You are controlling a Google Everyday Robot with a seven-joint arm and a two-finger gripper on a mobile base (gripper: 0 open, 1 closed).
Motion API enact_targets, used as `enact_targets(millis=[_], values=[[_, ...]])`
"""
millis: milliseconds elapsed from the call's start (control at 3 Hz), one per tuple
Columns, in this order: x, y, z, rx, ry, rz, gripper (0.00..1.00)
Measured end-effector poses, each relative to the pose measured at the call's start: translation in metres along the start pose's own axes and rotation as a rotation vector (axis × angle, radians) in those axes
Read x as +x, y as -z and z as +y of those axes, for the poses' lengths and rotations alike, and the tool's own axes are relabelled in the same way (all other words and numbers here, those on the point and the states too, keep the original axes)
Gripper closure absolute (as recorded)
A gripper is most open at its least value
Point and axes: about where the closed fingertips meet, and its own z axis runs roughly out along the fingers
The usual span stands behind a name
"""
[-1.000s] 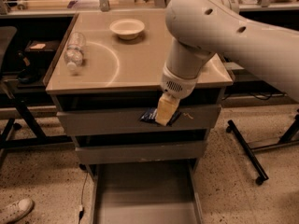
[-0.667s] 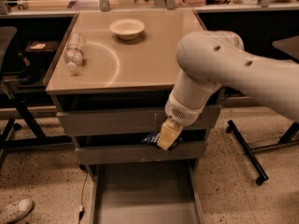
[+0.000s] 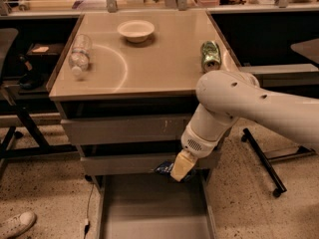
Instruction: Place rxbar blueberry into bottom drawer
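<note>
My gripper (image 3: 179, 169) hangs below the white arm, in front of the middle drawer front and just above the back of the open bottom drawer (image 3: 149, 208). It is shut on the rxbar blueberry (image 3: 163, 169), a dark navy wrapper that sticks out to the left of the cream-coloured fingers (image 3: 180, 166). The bottom drawer is pulled out, a wide grey tray with a bare flat floor. The bar is held a little above that floor.
On the tabletop (image 3: 149, 68) lie a clear plastic bottle (image 3: 79, 54) at the left, a white bowl (image 3: 135, 30) at the back and a crushed green can (image 3: 210, 55) at the right. Two shut grey drawers (image 3: 119, 129) sit above. A shoe (image 3: 15, 224) is at the lower left.
My arm has come down and swung right, carrying the bar from the top drawer front to just above the bottom drawer. The green can, hidden before, now shows.
</note>
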Motion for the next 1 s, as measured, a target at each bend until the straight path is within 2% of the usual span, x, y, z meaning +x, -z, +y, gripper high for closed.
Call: enact_targets(millis=[333, 667, 1000], values=[[0.006, -0.031, -0.006, -0.055, -0.027, -0.062, 1.0], [0.01, -0.089, -0.02, -0.132, -0.049, -0.15, 1.0], [0.019, -0.15, -0.032, -0.208, -0.086, -0.151, 1.0]])
